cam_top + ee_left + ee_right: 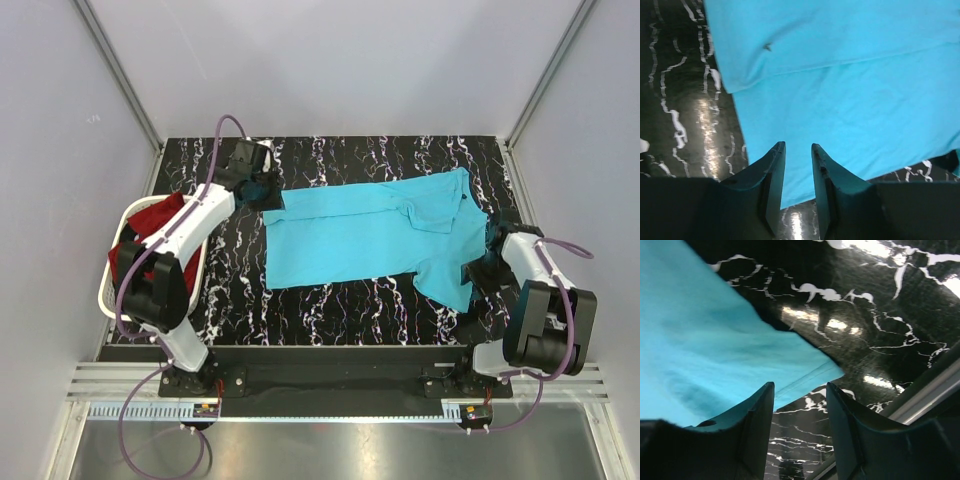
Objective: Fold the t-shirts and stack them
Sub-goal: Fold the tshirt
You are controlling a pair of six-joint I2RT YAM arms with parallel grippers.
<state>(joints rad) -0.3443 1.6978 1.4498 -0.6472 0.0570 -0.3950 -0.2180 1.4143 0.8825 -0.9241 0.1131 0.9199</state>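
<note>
The blue shirt [350, 235] lies flat on the table [240, 275], just to the right of the laundry basket [106, 292]. Its long axis runs straight away from the basket, with the hem at the end nearest it and the collar and sleeves at the end farthest from it. The red shirt [155, 222] is bunched inside the basket.

The left gripper [258, 188] sits just beyond the basket's far right corner, over the far hem corner of the blue shirt. In its wrist view the 2 fingers [771, 172] are parted by a narrow gap. Blue cloth shows through the gap and spreads ahead and to the right of the tips, and nothing looks pinched.

The right gripper [483, 262] is at the end of the shirt farthest from the basket, beside the near sleeve. Its fingers [757, 415] stand wide apart and empty. The cloth's hemmed edge runs across the gap between the tips, with bare table under one finger.

Each arm is nearest 1 short end of the shirt. My judgement is that a fold along the long axis needs both to grip the far edge and draw it toward the arm bases. The right gripper already has cloth between its open fingers.
</note>
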